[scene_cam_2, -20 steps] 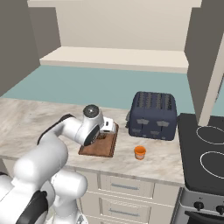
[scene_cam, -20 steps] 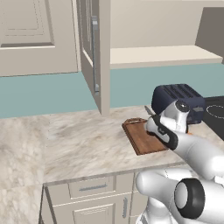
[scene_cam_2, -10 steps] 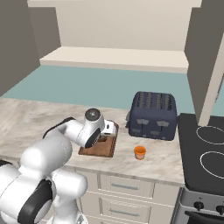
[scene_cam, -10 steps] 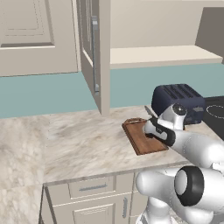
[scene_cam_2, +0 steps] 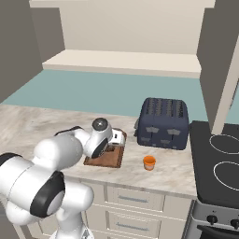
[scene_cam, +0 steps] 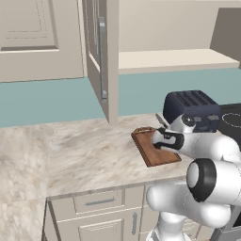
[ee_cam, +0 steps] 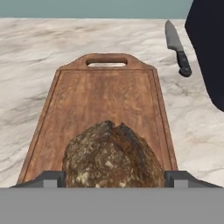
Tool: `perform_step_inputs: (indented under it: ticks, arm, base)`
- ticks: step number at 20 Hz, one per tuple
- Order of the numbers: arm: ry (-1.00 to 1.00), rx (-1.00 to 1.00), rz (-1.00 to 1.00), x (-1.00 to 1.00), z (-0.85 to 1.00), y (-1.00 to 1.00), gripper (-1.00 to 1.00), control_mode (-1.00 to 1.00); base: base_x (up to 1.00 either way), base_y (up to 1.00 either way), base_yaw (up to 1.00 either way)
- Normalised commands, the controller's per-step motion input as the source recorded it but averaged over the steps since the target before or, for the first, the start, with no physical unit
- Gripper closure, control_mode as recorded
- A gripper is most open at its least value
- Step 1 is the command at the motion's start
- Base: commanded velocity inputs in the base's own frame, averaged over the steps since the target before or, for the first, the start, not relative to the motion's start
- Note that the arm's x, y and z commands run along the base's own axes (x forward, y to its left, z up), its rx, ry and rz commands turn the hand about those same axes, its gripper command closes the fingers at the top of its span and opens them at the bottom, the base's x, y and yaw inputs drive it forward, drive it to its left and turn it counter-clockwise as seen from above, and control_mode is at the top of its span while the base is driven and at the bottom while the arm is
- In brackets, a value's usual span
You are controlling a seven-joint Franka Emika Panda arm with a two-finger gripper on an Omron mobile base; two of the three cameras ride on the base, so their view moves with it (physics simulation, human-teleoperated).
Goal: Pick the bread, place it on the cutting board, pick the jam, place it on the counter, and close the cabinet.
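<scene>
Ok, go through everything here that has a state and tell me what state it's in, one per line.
cabinet: door open.
bread: lying on the cutting board, between the gripper's fingers.
gripper: fingers either side of the bread; grip or release unclear.
jam: upright on the counter, lid on.
knife: flat on the counter.

Left base view: from behind the arm's left, facing forward and down over the counter [scene_cam: 84, 150], cutting board [scene_cam: 153, 150] and toaster [scene_cam: 190, 106]. Right base view: from behind the arm's right, sharing the same cutting board [scene_cam_2: 108, 158], toaster [scene_cam_2: 163, 122] and counter [scene_cam_2: 42, 126]. Hand view: close above the cutting board [ee_cam: 105, 100], facing along it toward its handle and a knife [ee_cam: 177, 48].
</scene>
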Motion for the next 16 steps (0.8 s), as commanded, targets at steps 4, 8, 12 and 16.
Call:
perform_step_inputs:
  ticks: [4,8,12,16]
  arm:
    - [0.00,0.00,0.00,0.13,-0.03,0.00,1.00,-1.00]
    - [0.00,0.00,0.00,0.03,-0.01,0.00,1.00,-1.00]
    - [0.00,0.00,0.00,0.00,-0.03,0.00,1.00,-1.00]
    - [0.00,0.00,0.00,0.00,-0.02,0.00,1.00,-1.00]
  base:
    - [0.00,0.00,0.00]
    - [0.00,0.00,0.00]
    - [0.00,0.00,0.00]
    - [0.00,0.00,0.00]
